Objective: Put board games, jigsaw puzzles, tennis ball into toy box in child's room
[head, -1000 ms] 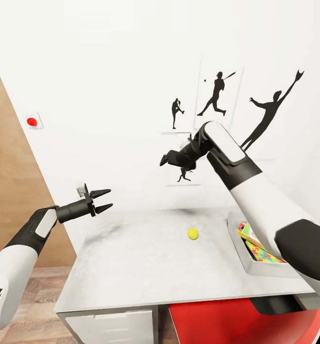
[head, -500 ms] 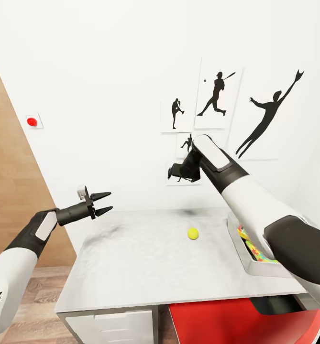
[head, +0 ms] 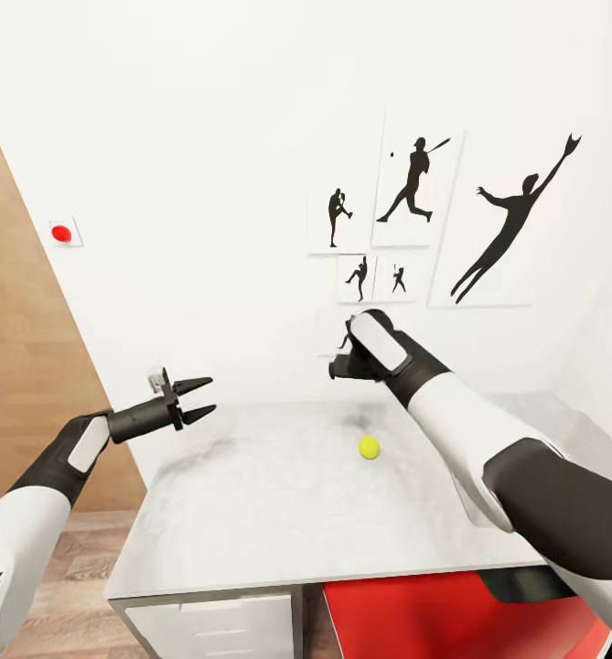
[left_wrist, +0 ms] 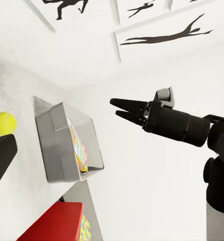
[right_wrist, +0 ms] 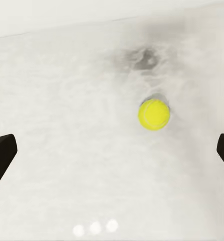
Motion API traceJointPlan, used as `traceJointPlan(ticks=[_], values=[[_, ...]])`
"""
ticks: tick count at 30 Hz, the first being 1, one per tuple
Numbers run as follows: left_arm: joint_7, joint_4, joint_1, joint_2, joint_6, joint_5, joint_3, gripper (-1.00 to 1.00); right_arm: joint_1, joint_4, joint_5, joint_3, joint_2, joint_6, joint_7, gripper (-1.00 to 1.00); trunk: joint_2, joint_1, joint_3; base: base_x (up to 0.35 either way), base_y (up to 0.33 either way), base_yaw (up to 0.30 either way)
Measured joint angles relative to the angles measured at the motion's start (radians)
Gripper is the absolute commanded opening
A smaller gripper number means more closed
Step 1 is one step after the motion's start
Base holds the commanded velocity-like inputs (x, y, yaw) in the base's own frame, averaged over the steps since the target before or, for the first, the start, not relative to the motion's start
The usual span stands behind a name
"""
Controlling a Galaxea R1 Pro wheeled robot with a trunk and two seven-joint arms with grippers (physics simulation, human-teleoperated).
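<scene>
The yellow-green tennis ball (head: 369,448) (right_wrist: 154,114) (left_wrist: 2,123) lies on the pale grey table (head: 251,513), towards its back. My right gripper (head: 337,367) (right_wrist: 112,153) (left_wrist: 117,108) hangs open above the table, just behind and above the ball, with the ball a little off centre between its fingers (right_wrist: 1,155). My left gripper (head: 210,394) is open and empty over the table's back left corner. The grey toy box (left_wrist: 51,135) stands on the table to the right of the ball, with colourful flat toys (left_wrist: 78,148) inside. In the head view my right forearm hides the box.
A red chair (head: 452,613) is tucked under the table's front right, beside white drawer fronts (head: 214,622). Black sports silhouettes (head: 415,183) hang on the white wall behind. A wooden panel (head: 22,366) and a red wall button (head: 61,232) are at the left.
My right arm has come down from in front of the wall pictures to just above the table near the ball, and its forearm now covers the toy box. The left arm barely moved.
</scene>
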State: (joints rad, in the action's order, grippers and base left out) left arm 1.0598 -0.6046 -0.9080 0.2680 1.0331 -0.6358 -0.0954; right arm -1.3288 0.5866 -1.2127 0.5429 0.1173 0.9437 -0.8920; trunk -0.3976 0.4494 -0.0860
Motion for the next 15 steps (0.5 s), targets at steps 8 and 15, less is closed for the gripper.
traceJointPlan(ticks=[8,15], values=[[0.046,-0.035,0.05,0.003,0.0,0.002,0.0,1.0,0.052,-0.01,0.077,0.001,-0.009,-0.047,0.082,1.0,0.0,0.0,0.0,0.0,0.0,0.0],[0.064,-0.151,0.12,0.005,0.006,0.001,0.002,1.0,0.058,-0.018,0.081,0.002,-0.009,-0.052,0.088,1.0,0.0,0.0,0.0,0.0,0.0,0.0]])
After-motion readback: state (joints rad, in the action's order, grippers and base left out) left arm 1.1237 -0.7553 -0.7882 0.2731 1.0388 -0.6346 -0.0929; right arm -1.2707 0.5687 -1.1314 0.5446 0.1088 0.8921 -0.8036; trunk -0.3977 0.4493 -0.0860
